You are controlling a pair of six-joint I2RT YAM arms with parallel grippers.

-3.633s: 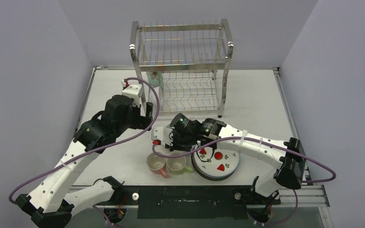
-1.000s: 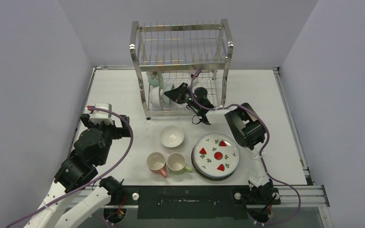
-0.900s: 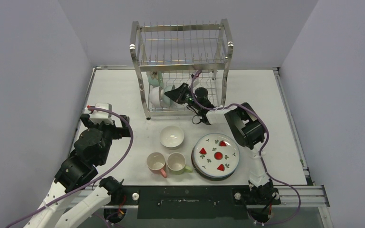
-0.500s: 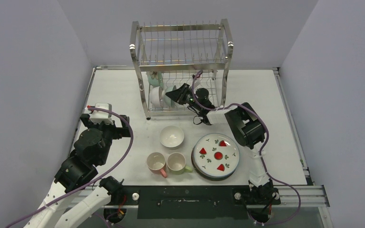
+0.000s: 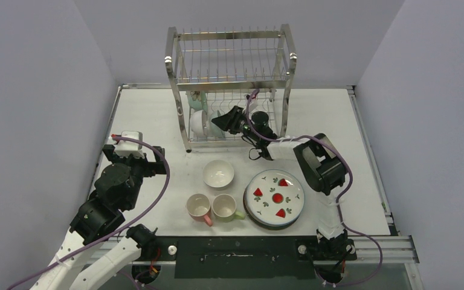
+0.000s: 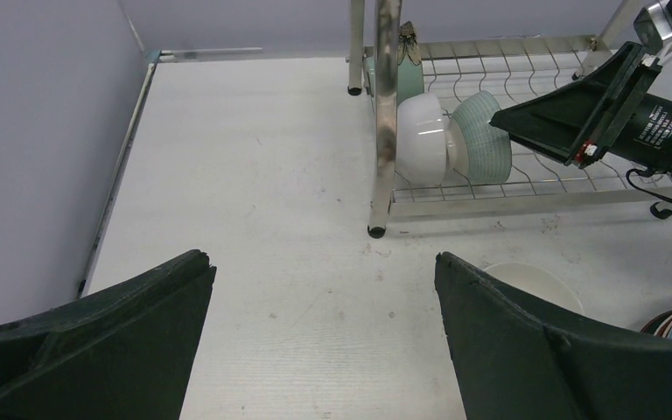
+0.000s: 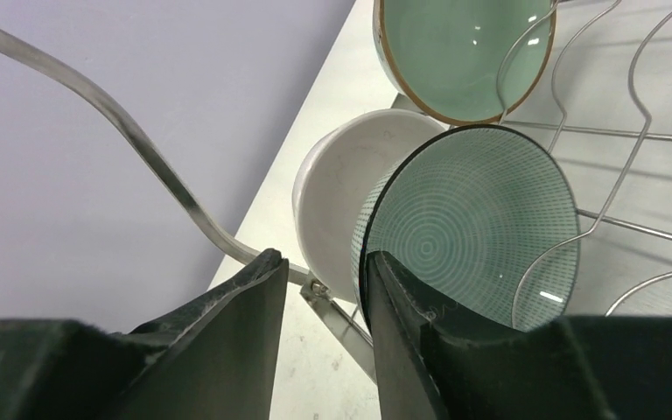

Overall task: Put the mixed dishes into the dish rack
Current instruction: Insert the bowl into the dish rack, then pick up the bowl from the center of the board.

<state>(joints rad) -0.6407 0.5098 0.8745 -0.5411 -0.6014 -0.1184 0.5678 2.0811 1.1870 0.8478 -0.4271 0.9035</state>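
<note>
Mint-green bowl point(image 7: 472, 227) stands on edge at the left end of the lower tier of the dish rack point(image 5: 288, 48). It touches the racked white bowl point(image 7: 337, 201) on its left, and a brown-rimmed green dish point(image 7: 464, 44) stands farther back. Rack wires run close on its right.

Right jaws point(image 7: 324, 255) are narrowly parted; the bowl's rim lies against one finger's inner face, with a gap beside it.

Left jaws point(image 6: 321, 258) gape wide over the near-left table point(image 5: 151, 115), holding nothing.

Loose white bowl point(image 5: 219, 174), pink mug point(image 5: 198, 208), green mug point(image 5: 224, 206) and strawberry plate point(image 5: 275, 198) lie near, apart from the rack.
</note>
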